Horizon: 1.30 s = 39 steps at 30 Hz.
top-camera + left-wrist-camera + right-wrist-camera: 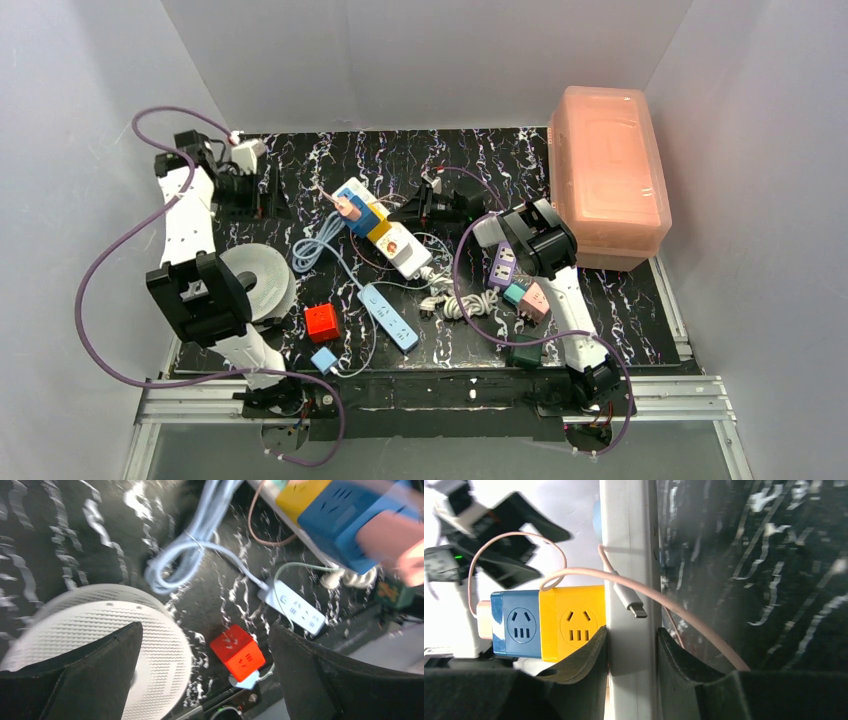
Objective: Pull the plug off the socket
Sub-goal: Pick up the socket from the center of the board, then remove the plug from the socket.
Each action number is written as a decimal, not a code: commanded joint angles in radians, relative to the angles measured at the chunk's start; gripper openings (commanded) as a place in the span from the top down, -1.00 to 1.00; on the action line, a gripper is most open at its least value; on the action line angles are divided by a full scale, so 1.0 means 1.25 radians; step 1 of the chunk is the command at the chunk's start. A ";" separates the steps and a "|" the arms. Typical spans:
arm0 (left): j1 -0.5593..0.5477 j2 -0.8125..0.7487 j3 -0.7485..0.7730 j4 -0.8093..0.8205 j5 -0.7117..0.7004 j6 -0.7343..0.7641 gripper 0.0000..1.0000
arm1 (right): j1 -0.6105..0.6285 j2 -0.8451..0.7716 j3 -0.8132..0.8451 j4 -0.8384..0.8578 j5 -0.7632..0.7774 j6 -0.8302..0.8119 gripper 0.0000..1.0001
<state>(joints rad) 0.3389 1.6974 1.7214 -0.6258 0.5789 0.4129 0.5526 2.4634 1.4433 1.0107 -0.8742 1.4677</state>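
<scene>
Right fingers [584,660] were closed on the long edges of the white power strip [410,260], which lay diagonally mid-surface [330,150]. A blue-and-yellow block [366,218] sat on the strip's far end. The pink plug [345,209] was seated against the blue part, with a pink cable [589,572] looping off it. Left fingers [100,675] were spread wide, holding nothing, above a white disc [100,625] and a red cube [237,652].
</scene>
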 commanded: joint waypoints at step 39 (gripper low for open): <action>-0.184 -0.206 -0.502 0.514 0.223 0.102 -0.84 | 0.041 -0.075 0.037 0.455 -0.111 0.336 0.97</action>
<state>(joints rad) 0.1139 1.4494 1.1084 0.1371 0.7479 0.4892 0.5968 2.4714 1.4437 1.4132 -1.0332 1.7813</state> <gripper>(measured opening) 0.942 0.403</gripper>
